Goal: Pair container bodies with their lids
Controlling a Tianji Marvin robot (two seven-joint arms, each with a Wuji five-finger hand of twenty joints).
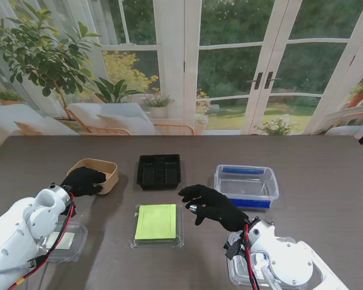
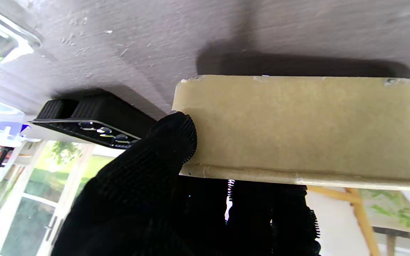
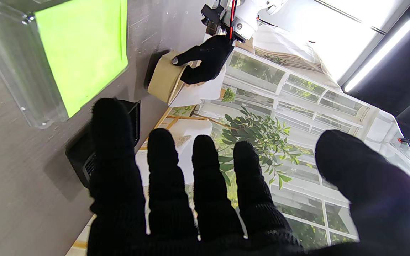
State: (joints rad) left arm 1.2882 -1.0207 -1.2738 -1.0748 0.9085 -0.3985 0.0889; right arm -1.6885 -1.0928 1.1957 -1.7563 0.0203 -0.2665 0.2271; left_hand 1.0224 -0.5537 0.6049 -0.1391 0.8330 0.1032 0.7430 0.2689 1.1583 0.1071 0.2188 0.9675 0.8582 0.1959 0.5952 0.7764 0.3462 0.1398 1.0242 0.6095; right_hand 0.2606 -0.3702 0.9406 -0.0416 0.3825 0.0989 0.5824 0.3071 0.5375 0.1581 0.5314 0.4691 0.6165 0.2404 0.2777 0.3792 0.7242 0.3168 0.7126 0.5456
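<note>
Landmark: the black tray point(image 1: 159, 171) at the middle of the table point(image 1: 327, 163).

The left hand point(image 1: 83, 180) grips the near wall of a tan bowl point(image 1: 103, 171), which stands just left of the tray; the thumb presses the outer wall, other fingers reach inside.

The right hand point(image 1: 213, 205) hovers nearer to me than the tray, fingers spread, holding nothing.

A clear box with a green sheet point(image 1: 156, 222) lies nearer to me than the tray. A clear tub with blue trim point(image 1: 246, 185) stands right of the tray.
</note>
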